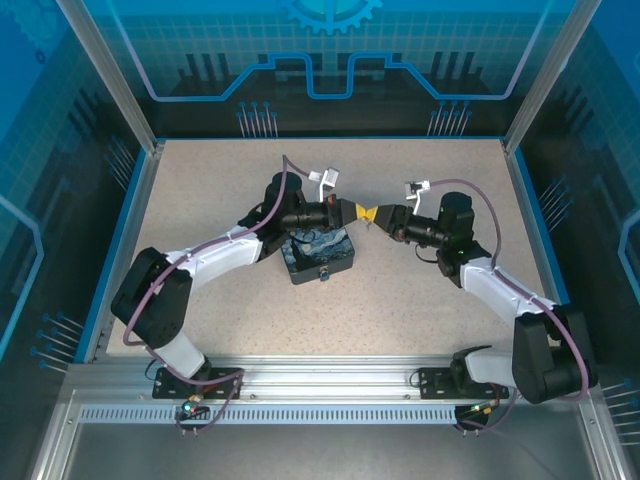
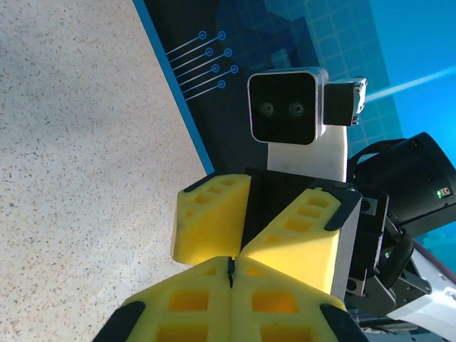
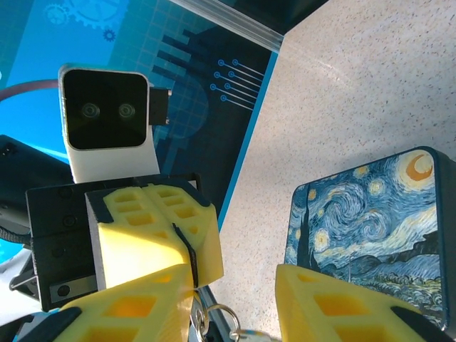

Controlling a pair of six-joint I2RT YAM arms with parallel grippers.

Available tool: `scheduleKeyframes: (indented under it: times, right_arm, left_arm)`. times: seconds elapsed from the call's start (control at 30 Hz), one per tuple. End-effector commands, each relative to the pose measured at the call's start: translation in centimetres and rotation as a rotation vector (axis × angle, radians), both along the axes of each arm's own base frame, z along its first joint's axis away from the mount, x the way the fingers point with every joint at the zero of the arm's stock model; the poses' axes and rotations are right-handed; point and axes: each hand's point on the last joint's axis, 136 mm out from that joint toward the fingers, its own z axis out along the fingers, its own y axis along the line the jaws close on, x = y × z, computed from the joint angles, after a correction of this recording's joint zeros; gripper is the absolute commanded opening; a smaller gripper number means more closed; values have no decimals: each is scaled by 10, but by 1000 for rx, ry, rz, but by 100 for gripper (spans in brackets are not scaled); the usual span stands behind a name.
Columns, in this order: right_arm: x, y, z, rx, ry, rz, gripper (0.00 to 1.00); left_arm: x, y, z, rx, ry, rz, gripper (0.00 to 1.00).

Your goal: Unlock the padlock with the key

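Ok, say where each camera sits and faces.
Top external: above, behind the bases, looking down on the table; both arms, left hand facing right hand.
Left wrist: over its own fingers toward the right hand.
Right wrist: over its own fingers toward the left hand, key, box.
Shared: each wrist view shows the other's camera.

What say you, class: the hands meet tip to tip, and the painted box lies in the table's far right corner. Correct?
No. The painted box lies near the middle of the table, as the top external view shows; the rest holds.
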Motion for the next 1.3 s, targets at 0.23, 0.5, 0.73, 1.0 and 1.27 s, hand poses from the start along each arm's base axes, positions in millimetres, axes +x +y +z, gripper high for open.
scheduleKeyframes:
  times: [0.23, 0.5, 0.73, 1.0, 1.27]
  right_arm:
    - [-4, 10, 12, 14, -50, 43, 28]
    - [-10, 13, 11, 13, -54, 82, 19]
    - [-16, 14, 7, 5, -55, 108, 15]
    - [-16, 13, 3, -3, -40, 105, 0]
    - [-8, 7, -11, 1, 50, 27, 0]
  left_arm:
    - [5, 1, -5, -15, 18, 7, 0]
    - [7, 0, -10, -5, 37, 8, 0]
    - [8, -2, -10, 1, 43, 0, 0]
    - [10, -3, -11, 2, 52, 0, 0]
    - [14, 10, -11, 21, 66, 92, 57]
